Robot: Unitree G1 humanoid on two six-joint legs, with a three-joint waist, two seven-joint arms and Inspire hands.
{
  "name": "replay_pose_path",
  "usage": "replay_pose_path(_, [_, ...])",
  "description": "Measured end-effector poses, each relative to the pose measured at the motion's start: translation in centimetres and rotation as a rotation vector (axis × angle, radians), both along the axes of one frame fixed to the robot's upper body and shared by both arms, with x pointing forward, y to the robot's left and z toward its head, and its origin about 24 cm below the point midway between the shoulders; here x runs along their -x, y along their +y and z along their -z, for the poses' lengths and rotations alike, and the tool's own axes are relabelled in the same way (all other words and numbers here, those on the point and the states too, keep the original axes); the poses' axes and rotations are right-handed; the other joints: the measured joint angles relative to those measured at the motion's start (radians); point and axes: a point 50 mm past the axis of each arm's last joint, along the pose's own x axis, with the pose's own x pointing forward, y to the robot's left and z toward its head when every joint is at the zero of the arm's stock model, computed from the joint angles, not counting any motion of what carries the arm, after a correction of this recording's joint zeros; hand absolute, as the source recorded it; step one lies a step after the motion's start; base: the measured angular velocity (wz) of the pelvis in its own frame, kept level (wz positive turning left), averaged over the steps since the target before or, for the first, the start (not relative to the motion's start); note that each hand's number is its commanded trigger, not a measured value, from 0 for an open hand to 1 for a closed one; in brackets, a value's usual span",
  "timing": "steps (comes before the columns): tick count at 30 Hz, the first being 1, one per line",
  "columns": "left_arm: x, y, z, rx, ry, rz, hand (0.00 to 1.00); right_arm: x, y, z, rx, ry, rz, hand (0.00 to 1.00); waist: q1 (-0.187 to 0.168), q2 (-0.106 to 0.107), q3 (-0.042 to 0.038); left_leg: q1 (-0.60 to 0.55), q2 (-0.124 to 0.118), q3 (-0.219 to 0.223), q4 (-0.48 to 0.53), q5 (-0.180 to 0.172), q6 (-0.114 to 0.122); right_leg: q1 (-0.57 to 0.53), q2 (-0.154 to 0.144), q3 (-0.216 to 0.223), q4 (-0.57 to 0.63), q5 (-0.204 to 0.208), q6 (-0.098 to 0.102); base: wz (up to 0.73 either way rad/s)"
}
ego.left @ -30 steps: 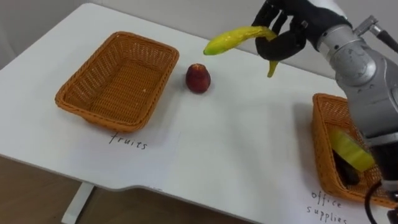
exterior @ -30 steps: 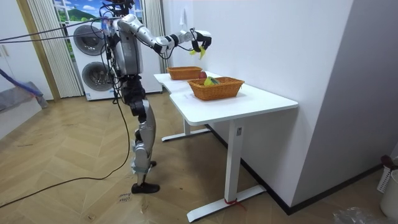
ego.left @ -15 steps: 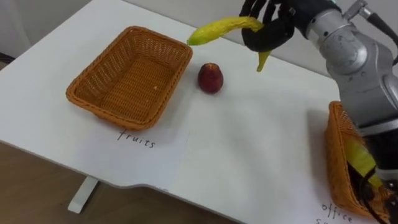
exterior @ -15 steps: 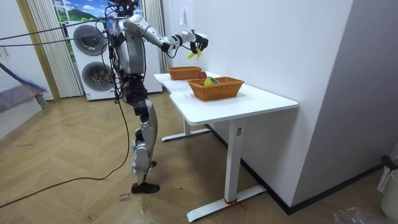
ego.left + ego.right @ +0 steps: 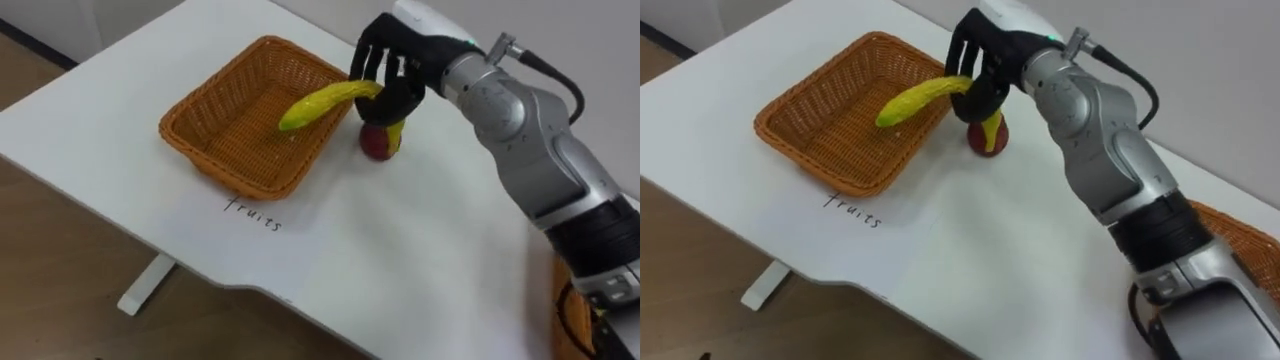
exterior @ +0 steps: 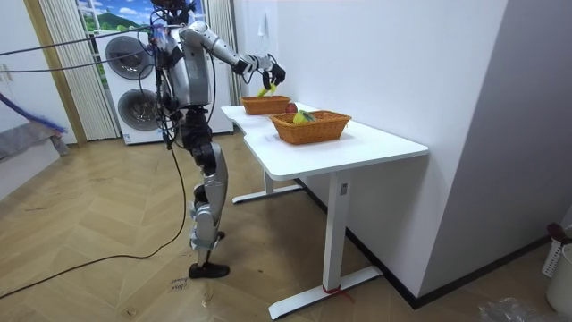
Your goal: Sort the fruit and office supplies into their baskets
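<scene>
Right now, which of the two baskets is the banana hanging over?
The left basket, beside the apple: the right hand holds the banana over its rim. The other basket sits far off to the right.

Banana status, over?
Right hand shut on banana, held above the fruits basket rim, tip over the inside. Not released yet. Apple on table beside basket, below the hand.

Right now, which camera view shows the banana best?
The left eye view: the banana shows large in the right hand over the basket. The right eye view shows much the same; the room view, a yellow speck.
</scene>
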Motion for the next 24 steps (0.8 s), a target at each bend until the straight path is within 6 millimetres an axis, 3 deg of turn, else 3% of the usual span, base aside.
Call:
replay_pose_path(7, [0.1,0.2,-0.1,-0.007,0.002,0.015,0.00,-0.1,0.3,0.9,0.021,0.028,-0.001,1.00,0.049,0.001,0.0007,-0.001,-0.004,-0.011,-0.003,0.001,0.001,0.006,0.000,-0.015,-0.008,0.000,0.000,0.03])
replay_pose_path(17, [0.0,0.4,-0.2,-0.016,0.002,0.017,0.00,-0.5,0.3,2.8,0.021,0.087,0.029,1.00,0.080,0.005,0.0041,-0.017,-0.009,-0.036,-0.002,0.001,0.001,0.002,-0.001,-0.041,-0.014,0.000,0.000,0.07])
replay_pose_path(18, [0.2,0.4,-0.2,-0.017,0.007,0.015,0.00,-0.5,0.4,2.8,0.016,0.081,0.027,0.76,0.080,0.006,0.0042,-0.017,-0.010,-0.037,-0.002,0.001,0.001,0.003,-0.001,-0.042,-0.014,0.000,0.000,0.00])
replay_pose_path(19, [0.4,0.5,-0.2,-0.019,0.014,0.012,0.00,-0.5,0.6,2.7,0.012,0.079,0.024,0.35,0.081,0.006,0.0040,-0.017,-0.010,-0.037,-0.001,0.001,0.001,0.003,-0.002,-0.041,-0.014,0.000,0.000,0.00])
replay_pose_path(20, [0.5,0.5,-0.1,-0.019,0.019,0.010,0.00,-0.5,0.7,2.7,0.012,0.076,0.022,0.21,0.081,0.006,0.0040,-0.017,-0.010,-0.037,-0.001,0.001,0.001,0.003,-0.002,-0.040,-0.014,0.000,0.000,0.00])
replay_pose_path(21, [0.6,0.5,-0.1,-0.017,0.024,0.009,0.00,-0.5,0.9,2.6,0.025,0.064,0.019,0.00,0.080,0.006,0.0042,-0.016,-0.011,-0.037,-0.001,0.001,0.001,0.004,-0.002,-0.036,-0.014,0.000,0.000,0.00])
replay_pose_path(24, [0.9,0.5,0.0,-0.017,0.032,0.009,0.00,-0.4,1.2,2.6,0.033,0.045,0.019,0.00,0.080,0.006,0.0040,-0.016,-0.011,-0.037,-0.001,0.001,0.001,0.004,-0.004,-0.036,-0.014,-0.001,0.001,0.00])
